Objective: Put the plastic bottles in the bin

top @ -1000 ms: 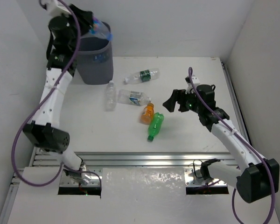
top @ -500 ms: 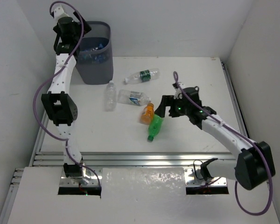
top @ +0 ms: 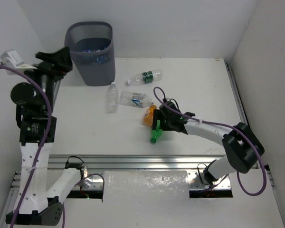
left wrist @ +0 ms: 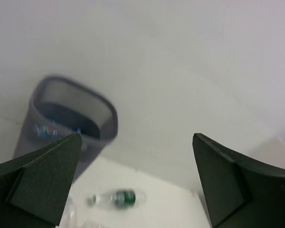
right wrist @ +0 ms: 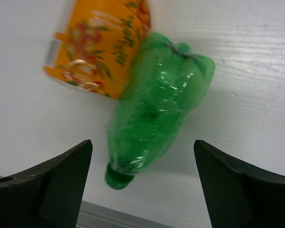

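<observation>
1. Your right tool (right wrist: 141, 147) is down low over the green bottle (right wrist: 156, 109). It's spread wide apart and straddles the bottle with a gap on both sides, so it isn't gripping anything.
2. That green bottle is lying on its side on the desk (top: 85, 128), cap pointing toward the near edge. Its fat end touches the orange bottle (right wrist: 99, 42), which lies just behind it.
3. Your left tool (left wrist: 137, 137) is held up off the desk, out to the left of the bin (top: 91, 66). It's wide apart too, with nothing in it.
4. The bin stands upright at the far left of the desk. You can see some blue inside it, but I can't tell how many bottles are in there.
5. Three more bottles are lying on the desk:
   - The clear bottle (top: 113, 97) is just in front of the bin.
   - The blue-label bottle (top: 135, 99) is right beside the clear one, with one end close to the orange bottle.
   - The dark-green-label bottle (top: 145, 77) is a bit farther back.
</observation>
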You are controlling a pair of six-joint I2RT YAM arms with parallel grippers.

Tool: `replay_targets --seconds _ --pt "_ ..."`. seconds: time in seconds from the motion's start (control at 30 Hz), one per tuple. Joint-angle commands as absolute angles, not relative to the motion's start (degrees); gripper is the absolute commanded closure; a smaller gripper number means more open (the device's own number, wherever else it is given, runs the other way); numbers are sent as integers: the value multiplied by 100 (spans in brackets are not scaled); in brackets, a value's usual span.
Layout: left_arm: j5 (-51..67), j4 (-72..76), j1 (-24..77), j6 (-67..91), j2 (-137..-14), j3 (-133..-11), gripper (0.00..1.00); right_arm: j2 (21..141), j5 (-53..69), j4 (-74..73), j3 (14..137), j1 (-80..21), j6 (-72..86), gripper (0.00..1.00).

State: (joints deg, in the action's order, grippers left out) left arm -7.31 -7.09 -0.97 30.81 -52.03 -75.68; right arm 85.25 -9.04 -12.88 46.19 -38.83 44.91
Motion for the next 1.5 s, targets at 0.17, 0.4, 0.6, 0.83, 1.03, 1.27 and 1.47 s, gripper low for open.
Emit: replay_targets --seconds 0.17,0.4,0.6,0.83,1.03,1.27,1.47 --pt "1043 -1292 211 3041 -5379 -6056 0 8930 -1055 298 3631 -3815 4124 48" --pt "1915 -652 2000 3137 -5492 -5344 0 6314 -1355 -176 2831 -3832 2948 84" --pt "3225 886 3038 3445 -6450 -5264 0 4589 1650 624 2706 -3797 1776 84" --pt "3533 1318 3796 3594 -7443 -5783 1 4755 2873 738 3568 -3788 1784 83" --pt "3937 1537 4060 3726 -7866 -5994 36 5009 3120 598 4235 -3788 1767 81" --pt "893 -942 3956 2972 -7673 -7395 100 4729 1077 -58 4210 -3788 1820 1" --pt "-1520 -2337 2211 2962 -8401 -9855 100 4632 -1475 -1195 4052 -3648 2048 1"
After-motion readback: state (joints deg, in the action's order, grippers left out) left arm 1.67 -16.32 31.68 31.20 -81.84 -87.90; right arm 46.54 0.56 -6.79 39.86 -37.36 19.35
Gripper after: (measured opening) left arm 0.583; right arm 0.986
